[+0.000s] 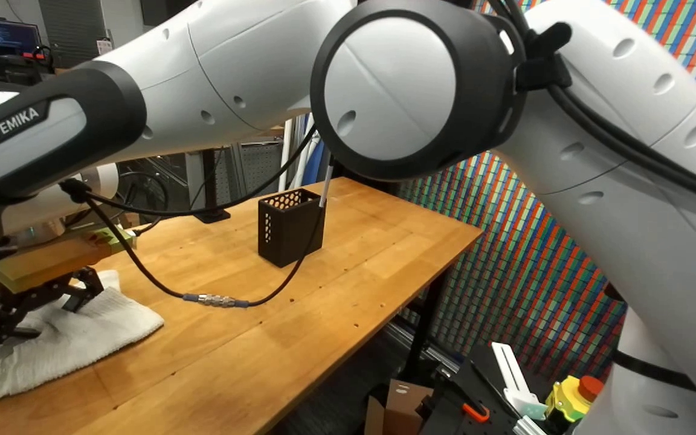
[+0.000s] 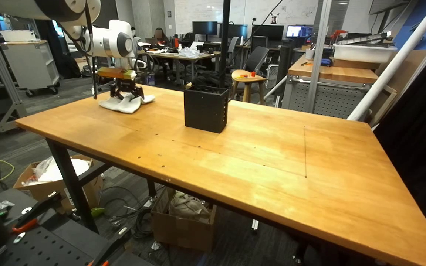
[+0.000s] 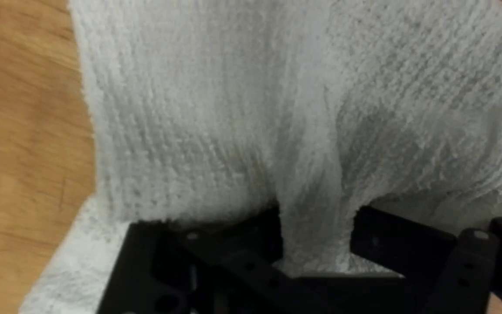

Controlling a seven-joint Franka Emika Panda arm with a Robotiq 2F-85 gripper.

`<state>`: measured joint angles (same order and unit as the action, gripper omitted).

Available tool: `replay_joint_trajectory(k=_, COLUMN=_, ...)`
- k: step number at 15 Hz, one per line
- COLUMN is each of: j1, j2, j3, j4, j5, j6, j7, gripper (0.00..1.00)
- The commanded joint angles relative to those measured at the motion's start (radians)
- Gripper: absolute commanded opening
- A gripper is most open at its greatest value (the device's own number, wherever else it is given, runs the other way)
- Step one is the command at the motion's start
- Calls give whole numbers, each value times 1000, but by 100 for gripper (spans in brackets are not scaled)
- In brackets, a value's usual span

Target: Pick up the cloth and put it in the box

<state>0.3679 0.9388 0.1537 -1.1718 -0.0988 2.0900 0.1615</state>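
The white cloth (image 1: 112,326) lies crumpled on the table; it also shows in an exterior view (image 2: 122,107) and fills most of the wrist view (image 3: 211,87). My gripper (image 1: 51,317) points down at the cloth, low over the table. In the wrist view, the gripper's two dark fingers (image 3: 316,240) press on both sides of a bunched fold of cloth, partly closed with the fold between them. The rest of the cloth spreads on the table. The black box (image 1: 287,238) stands upright with its top open, apart from the cloth; it shows in both exterior views (image 2: 203,111).
The wooden table (image 1: 354,278) carries the box and cloth. A black cable (image 1: 142,269) hangs from the arm, across the view of the box. A black pole (image 2: 225,44) stands on the table, at its far edge. Cardboard boxes (image 2: 183,232) sit on the floor below.
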Motion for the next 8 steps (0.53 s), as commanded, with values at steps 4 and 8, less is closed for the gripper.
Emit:
replay_joint_trajectory(k=4, j1=9, j2=-48, j3=-18, j4=2, j5=-23, j6=-40, j7=17, gripper=0)
replay_joint_trajectory(k=8, j1=4, j2=-110, j3=-32, j4=-22, j5=-37, j6=-84, j7=13, gripper=0)
